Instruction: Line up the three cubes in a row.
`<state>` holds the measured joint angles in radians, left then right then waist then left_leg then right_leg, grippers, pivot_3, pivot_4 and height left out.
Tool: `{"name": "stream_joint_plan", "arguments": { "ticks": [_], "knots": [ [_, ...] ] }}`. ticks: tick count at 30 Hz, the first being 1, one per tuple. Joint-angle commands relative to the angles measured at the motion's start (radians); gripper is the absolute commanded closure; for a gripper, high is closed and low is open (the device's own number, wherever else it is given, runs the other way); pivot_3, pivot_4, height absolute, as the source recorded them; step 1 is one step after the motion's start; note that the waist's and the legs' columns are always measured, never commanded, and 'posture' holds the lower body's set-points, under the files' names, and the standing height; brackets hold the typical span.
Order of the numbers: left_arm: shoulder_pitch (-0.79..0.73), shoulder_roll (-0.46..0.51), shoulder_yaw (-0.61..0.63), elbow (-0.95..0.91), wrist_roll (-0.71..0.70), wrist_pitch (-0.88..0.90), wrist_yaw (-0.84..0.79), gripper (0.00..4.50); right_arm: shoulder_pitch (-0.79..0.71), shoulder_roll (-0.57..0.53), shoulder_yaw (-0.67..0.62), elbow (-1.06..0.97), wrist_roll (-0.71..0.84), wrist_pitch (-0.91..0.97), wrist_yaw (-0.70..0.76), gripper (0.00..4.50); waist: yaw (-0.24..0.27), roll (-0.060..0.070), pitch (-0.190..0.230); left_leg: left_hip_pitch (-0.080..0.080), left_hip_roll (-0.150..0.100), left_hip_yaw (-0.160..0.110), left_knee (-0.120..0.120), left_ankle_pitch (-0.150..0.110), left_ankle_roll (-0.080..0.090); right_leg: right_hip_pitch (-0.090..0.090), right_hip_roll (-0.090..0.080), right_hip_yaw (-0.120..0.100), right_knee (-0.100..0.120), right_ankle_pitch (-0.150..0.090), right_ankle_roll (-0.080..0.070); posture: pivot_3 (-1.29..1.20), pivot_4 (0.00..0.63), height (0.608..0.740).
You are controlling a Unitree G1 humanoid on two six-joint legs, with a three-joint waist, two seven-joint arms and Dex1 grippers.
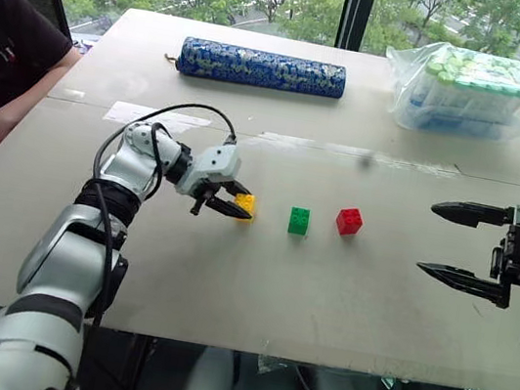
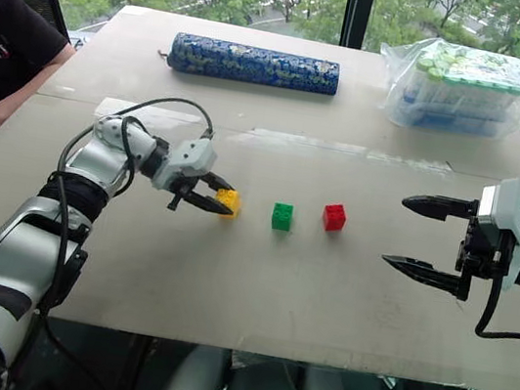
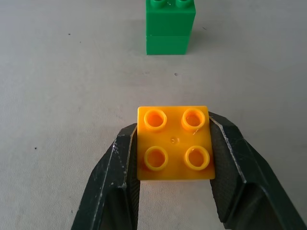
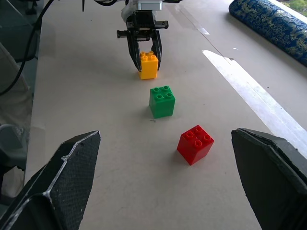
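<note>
Yellow cube (image 3: 174, 143): studded toy brick, pinched on two opposite sides by my left pincer (image 1: 230, 202), studs up, sitting on or just above the worktop (image 1: 256, 283); I cannot tell which. It is the leftmost of the three.

Green cube (image 1: 298, 221): studded brick, resting on the worktop near the yellow one, free of both pincers.

Red cube (image 1: 349, 221): studded brick, resting beyond the green one on the right, turned a little askew against its neighbours.

Progress: I judge the row nearly made. All three bricks lie along one line across the worktop with roughly even gaps. What is left, as I read it, is to set the yellow cube down and let go; squaring up the red cube is optional.

Right pincer (image 1: 464, 247): spread wide, holding nothing, hanging over the right side of the worktop well apart from the red cube.

Other items: long blue patterned roll (image 1: 261, 67) at the far side; clear plastic bag of green-capped tubes (image 1: 472, 90) at the far right; a person's arm (image 1: 2, 105) at the left edge.

Obstructions: nothing lies between the cubes or along the row. The green cube stands close enough to the left pincer that I would mind a nudge on withdrawal.
</note>
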<state>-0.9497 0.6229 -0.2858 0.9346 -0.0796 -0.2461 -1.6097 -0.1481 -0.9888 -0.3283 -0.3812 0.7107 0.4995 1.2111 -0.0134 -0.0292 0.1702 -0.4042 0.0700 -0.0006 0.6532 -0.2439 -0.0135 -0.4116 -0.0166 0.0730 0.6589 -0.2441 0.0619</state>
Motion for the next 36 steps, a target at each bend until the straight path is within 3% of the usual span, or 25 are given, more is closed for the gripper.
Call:
{"name": "stream_joint_plan", "arguments": {
  "ticks": [1,11,27,28,32,36],
  "knots": [
    [-0.05,-0.001,0.001,0.046,0.011,-0.053,-0.005,3.21,-0.01,-0.011,-0.033,-0.029,0.014,-0.003,-0.012,0.0,0.0,0.0,0.0,0.0,0.0,0.0,0.0,0.0,0.0,0.0,0.0,0.0,0.0,0.0,0.0,0.0,0.15,0.74],
    [-0.08,-0.023,0.001,0.112,0.028,-0.09,-0.005,3.21,-0.026,-0.017,-0.025,-0.029,0.024,0.004,-0.014,0.0,0.0,0.0,0.0,0.0,0.0,-0.001,0.0,0.0,0.0,0.0,0.0,-0.001,0.0,0.0,0.0,0.0,0.15,0.74],
    [-0.045,-0.044,-0.043,0.069,-0.018,-0.065,-0.005,3.21,-0.021,-0.019,-0.024,-0.027,0.018,-0.001,-0.01,0.0,0.002,0.0,0.0,0.0,0.0,-0.001,0.0,0.0,0.0,0.0,0.0,-0.001,0.001,0.0,0.0,0.0,0.15,0.74],
    [-0.045,-0.046,-0.043,0.07,-0.017,-0.065,-0.005,2.18,-0.02,-0.019,-0.025,-0.026,0.018,-0.001,-0.009,0.0,0.001,0.0,0.0,0.0,0.0,-0.001,0.0,0.0,0.0,0.0,0.0,-0.001,0.001,0.0,0.0,0.0,0.15,0.74],
    [-0.045,-0.05,-0.028,0.067,-0.01,-0.067,-0.005,0.31,-0.011,-0.019,-0.033,-0.026,0.018,-0.001,-0.006,0.0,0.001,0.0,0.0,0.0,0.0,-0.001,0.0,0.0,0.0,0.0,0.0,-0.001,0.001,0.0,0.0,0.0,0.15,0.74],
    [-0.029,-0.015,-0.006,0.012,-0.051,-0.023,-0.005,0.15,-0.004,-0.016,-0.051,-0.024,0.017,-0.007,-0.01,0.0,-0.001,0.0,0.0,0.0,0.0,-0.001,0.0,0.0,0.0,0.0,0.0,-0.001,0.001,0.0,0.0,0.0,0.15,0.74]
  ]
}}
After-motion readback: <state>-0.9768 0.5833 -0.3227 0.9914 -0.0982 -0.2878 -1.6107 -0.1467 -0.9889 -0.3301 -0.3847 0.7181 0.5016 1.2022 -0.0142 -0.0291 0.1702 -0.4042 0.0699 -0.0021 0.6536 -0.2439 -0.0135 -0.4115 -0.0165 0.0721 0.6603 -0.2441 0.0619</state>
